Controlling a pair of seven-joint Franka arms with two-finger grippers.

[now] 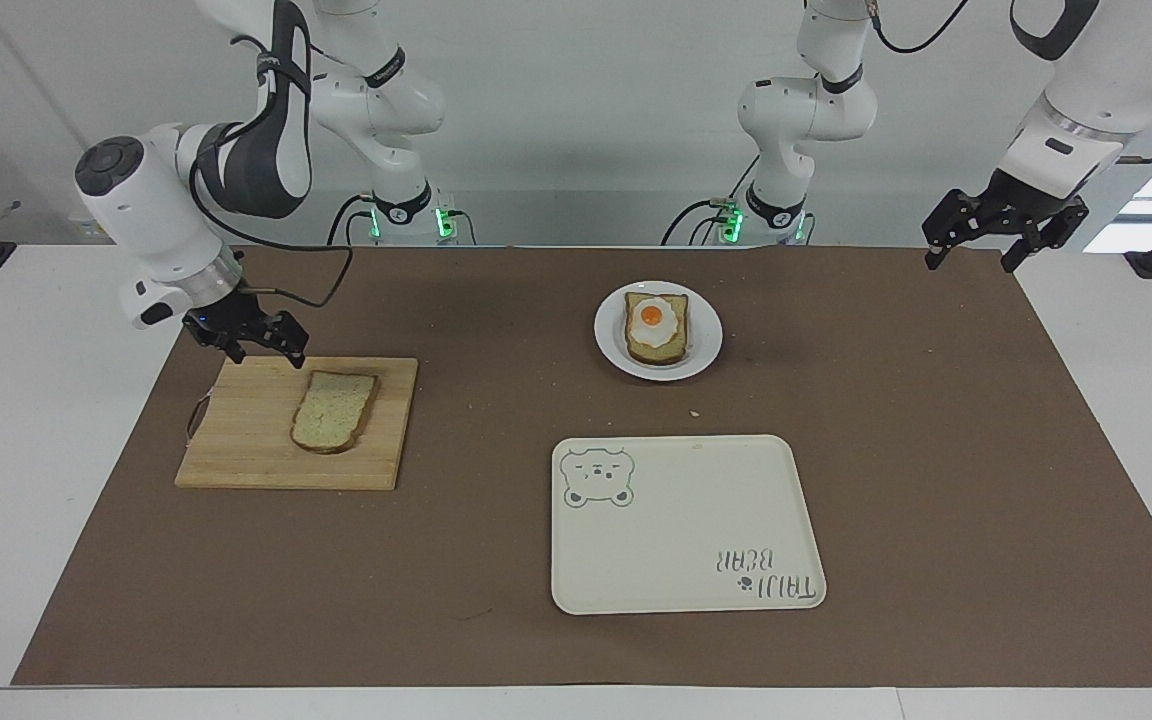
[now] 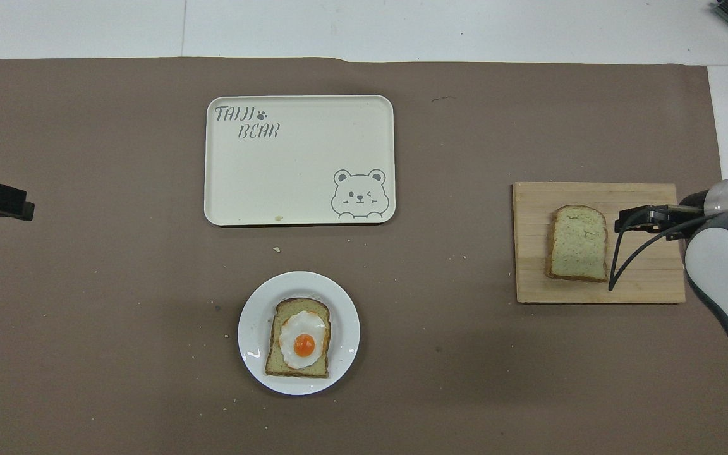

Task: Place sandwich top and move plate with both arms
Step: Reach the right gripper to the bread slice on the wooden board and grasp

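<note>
**Reaching for the soft top slice**

Lying flat on the wooden board [image 1: 291, 425], toward the right arm's end of the table, the sandwich top [image 1: 334, 411] is found with nothing on it. The right gripper [image 1: 248, 343] is hung low over the board's end that is on the right arm's side, just beside the slice but not touching it. Its fingers are spread wide and nothing is held in them. In the overhead view the right gripper [image 2: 645, 218] is seen beside the slice's rounded end.

The bread can be judged light and soft. It could be bent, torn or squashed if it is squeezed hard. It is also thin and flat on the board, so little is given for the fingers to catch. A good hold could be taken across the two long sides, on the brown crust, which looks a bit firmer than the pale middle. A gentle pinch is called for.

The plate [image 1: 706, 345] is set nearer to the robots than the bear tray [image 1: 676, 590], with the egg slice [image 1: 656, 328] on it. The plate looks hard and smooth, so it may be slippery at the rim.

The left gripper [image 1: 1001, 232] is kept waiting over the left arm's end of the mat, opened wide and empty.
</note>
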